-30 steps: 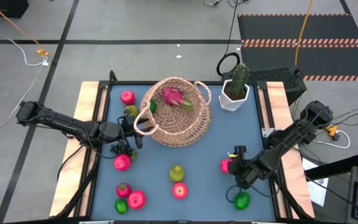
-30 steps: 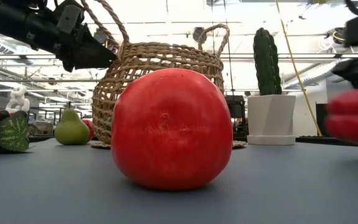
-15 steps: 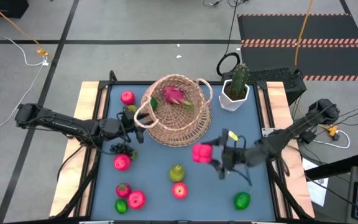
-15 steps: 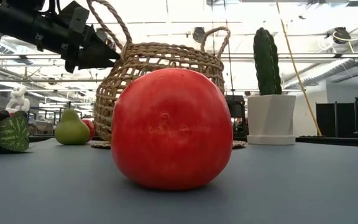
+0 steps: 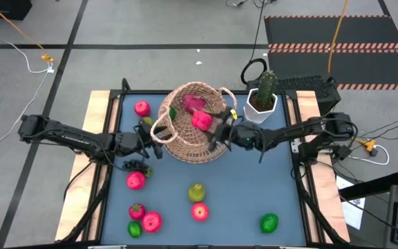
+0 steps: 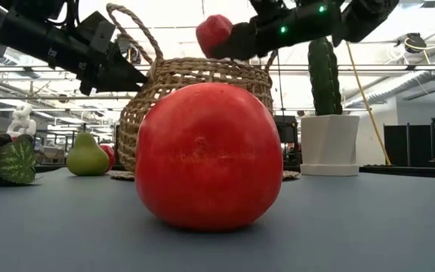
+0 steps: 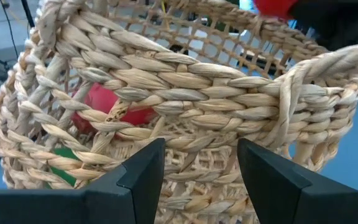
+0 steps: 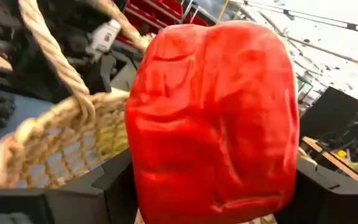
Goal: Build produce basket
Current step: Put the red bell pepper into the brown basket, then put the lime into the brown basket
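From above, the basket (image 5: pixel 195 122) sat near the table's (image 5: pixel 254 187) twelve o'clock edge, with the cactus pot (image 5: pixel 261 104) just beside it at two o'clock. The table's six o'clock half lay mostly open, dotted with loose fruit: a pear (image 5: pixel 197 191), a lime (image 5: pixel 269 223) and several apples, among them one (image 5: pixel 135 180) at eight o'clock. The right gripper (image 5: pixel 213 124) hung over the basket's opening, clamped on a red bell pepper (image 5: pixel 201 120); half a second before, it carried that pepper over bare table at the basket's five o'clock. The left gripper (image 5: pixel 148 136) sat at the basket's nine o'clock rim (hardly moved).

At table height, a big red apple (image 6: pixel 208 156) filled the foreground; behind it the held pepper (image 6: pixel 214 35) hung above the basket rim (image 6: pixel 195 74).

The left wrist view showed its fingers (image 7: pixel 142 174) spread apart, close against the woven wall (image 7: pixel 185 93).

The right wrist view showed the pepper (image 8: pixel 213 118) pinched between both fingers (image 8: pixel 107 186), the rim (image 8: pixel 55 130) below.
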Available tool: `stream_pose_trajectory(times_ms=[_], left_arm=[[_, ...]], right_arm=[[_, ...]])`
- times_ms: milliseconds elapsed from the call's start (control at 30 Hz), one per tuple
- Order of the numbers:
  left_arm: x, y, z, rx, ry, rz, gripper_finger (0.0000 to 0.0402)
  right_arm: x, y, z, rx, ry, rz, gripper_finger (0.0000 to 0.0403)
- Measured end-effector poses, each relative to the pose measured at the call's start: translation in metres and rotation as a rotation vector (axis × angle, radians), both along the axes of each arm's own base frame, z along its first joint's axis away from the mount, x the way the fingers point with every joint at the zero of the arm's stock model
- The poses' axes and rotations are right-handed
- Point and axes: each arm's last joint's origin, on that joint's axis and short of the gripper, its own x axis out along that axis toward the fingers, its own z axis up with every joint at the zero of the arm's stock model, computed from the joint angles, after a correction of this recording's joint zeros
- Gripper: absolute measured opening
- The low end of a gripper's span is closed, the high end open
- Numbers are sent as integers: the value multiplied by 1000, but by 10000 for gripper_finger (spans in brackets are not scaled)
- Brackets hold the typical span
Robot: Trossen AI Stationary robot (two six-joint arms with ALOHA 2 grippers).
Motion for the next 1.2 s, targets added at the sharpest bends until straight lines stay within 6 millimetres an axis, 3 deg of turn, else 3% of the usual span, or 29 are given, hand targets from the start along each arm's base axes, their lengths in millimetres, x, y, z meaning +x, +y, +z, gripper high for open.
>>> stream_pose_trajectory(times_ms=[167, 300, 467, 700, 800, 933, 1067, 1200], left_arm=[[7, 1, -4, 14, 3, 6, 204], [10, 1, -10, 15, 32, 5, 204], [11, 1, -13, 22, 51, -1, 204], [11, 0, -14, 78, 90, -34, 205], [11, -2, -14, 53, 80, -37, 204], [11, -5, -15, 51, 85, -60, 204], [11, -6, -15, 41, 85, -62, 205], [11, -6, -16, 12, 75, -54, 204]], right_arm=[[1, -13, -4, 77, -29, -37, 280], [0, -13, -2, 65, -23, -34, 322], [-5, -4, 2, 67, 8, -52, 373], [-30, 22, 34, 54, 5, 5, 368], [-51, 43, 39, 171, 84, 71, 359], [-73, 83, 22, 319, 279, 199, 340], [-85, 151, 5, 378, 383, 391, 311], [-103, 210, 6, 368, 545, 386, 298]])
